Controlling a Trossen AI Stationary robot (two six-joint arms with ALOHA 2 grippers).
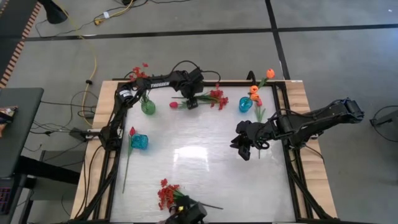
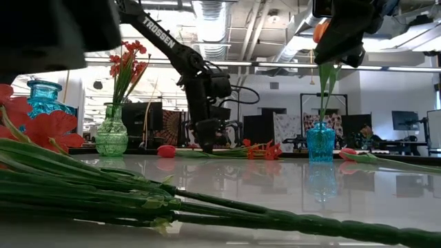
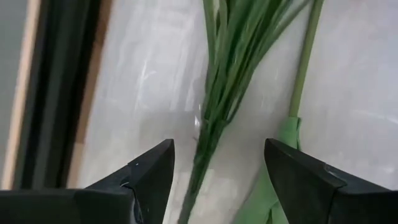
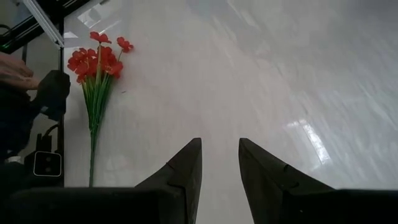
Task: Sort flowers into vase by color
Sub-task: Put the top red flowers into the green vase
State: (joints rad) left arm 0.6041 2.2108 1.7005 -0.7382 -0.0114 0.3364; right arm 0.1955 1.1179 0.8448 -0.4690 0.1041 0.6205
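Foreground spray: red small-blossom spray lay at the near table edge, its green stems running across the bottom of the low view, well apart from both arms.

Left gripper: left gripper hung low over the far-centre of the white table, jaws spread wide and holding nothing; fingers stood on either side of a bundle of stems.

Target spray: second red spray lay flat just beside the left gripper, blossoms toward the right-hand side of the table.

Pink bud: red-pink tulip bud lay on the table on the other side of the same gripper.

Key relation: stem bundle ran lengthwise away from the wrist camera, between the open fingers and across the closing direction; judged ready for a descent and squeeze.

Nearer arm: left arm was plainly nearer this spray than the right.

Right gripper: right gripper waited over the table's right-centre, jaws partly parted with nothing between them.

Green vase: green vase at far left held red blossoms.

Teal vase, far right: teal vase held orange tulip buds.

Teal vase, left: second teal vase stood with a red-pink tulip lying just beside it.

Likely destination: green vase, judged by matching colour.
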